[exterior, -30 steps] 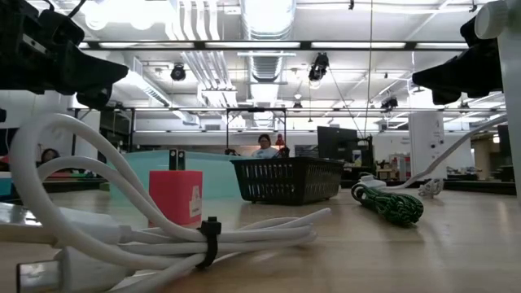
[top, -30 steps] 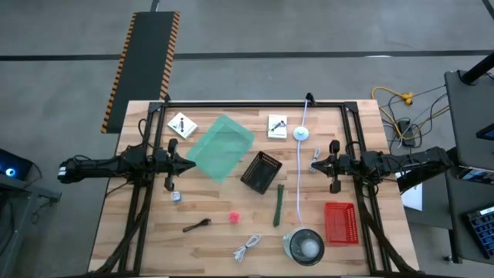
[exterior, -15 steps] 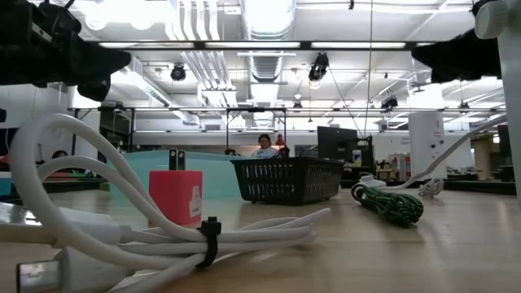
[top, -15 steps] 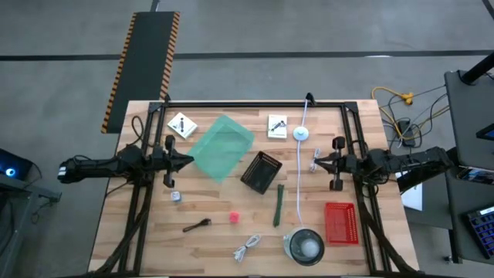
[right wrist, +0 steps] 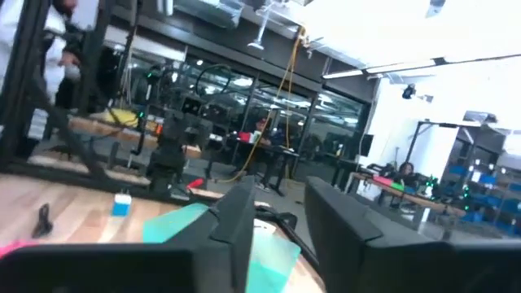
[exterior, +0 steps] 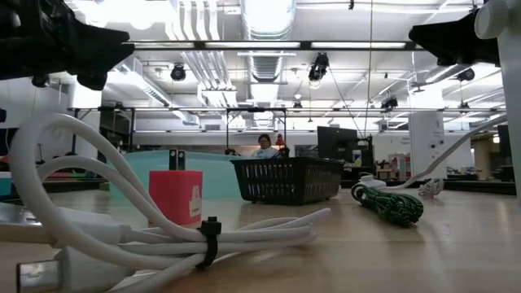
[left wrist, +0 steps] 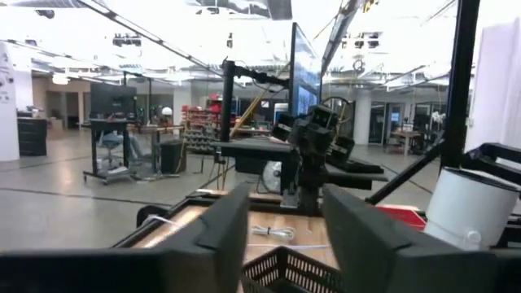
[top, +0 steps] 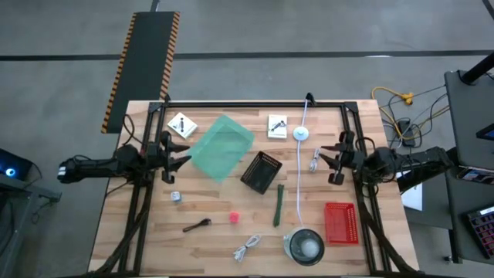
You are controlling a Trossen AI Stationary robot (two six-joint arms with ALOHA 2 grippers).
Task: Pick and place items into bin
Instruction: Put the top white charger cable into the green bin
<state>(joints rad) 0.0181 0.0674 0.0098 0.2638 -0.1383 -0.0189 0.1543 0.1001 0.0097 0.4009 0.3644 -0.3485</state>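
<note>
My left gripper (top: 182,154) (left wrist: 285,236) hangs open above the table's left side, beside a teal bin (top: 221,147). My right gripper (top: 328,158) (right wrist: 281,220) hangs open above the right side, near a small coiled cable (top: 316,160). Both are tipped a little upward with nothing between their fingers. Lying flat on the wood are two white cards (top: 181,125) (top: 278,126), a dark green stick (top: 279,205), a pink charger plug (top: 234,218), a brown spoon (top: 197,225), a second coiled cable (top: 247,249) and a small metal piece (top: 176,197).
A black mesh basket (top: 261,171) stands mid-table and a red one (top: 340,222) at the near right. A white lamp (top: 303,245) sits at the near edge. A long white cord with a round puck (top: 300,133) runs from the far edge to the lamp. Black frame rails (top: 247,104) border the table.
Both grippers have tipped their fingers upward and opened. The right gripper has also risen a little. Nothing on the table has moved.
</note>
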